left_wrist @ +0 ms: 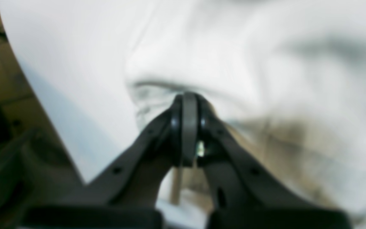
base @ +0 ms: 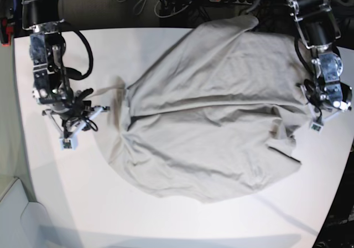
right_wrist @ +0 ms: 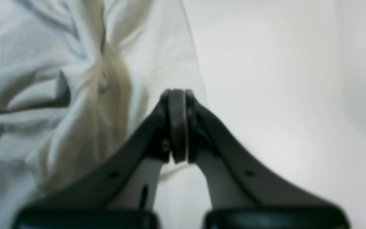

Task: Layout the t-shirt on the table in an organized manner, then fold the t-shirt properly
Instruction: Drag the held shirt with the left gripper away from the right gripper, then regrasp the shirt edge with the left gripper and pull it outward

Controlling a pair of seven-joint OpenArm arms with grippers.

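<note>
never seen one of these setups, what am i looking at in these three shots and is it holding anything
It is a robot with two arms over a white table. One picture looks down from above; the two blurry ones come from cameras on each wrist, looking along the dark pincers. A light grey-beige t-shirt lies crumpled and spread across the table. The left gripper sits closed at the shirt's edge, and the right gripper is closed at the opposite edge. Whether either pinches cloth is too blurred to tell.

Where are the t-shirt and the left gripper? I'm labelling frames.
t-shirt (base: 210,126): base view, middle of the spread cloth.
left gripper (left_wrist: 189,95): left wrist view, tips of the closed fingers.
</note>
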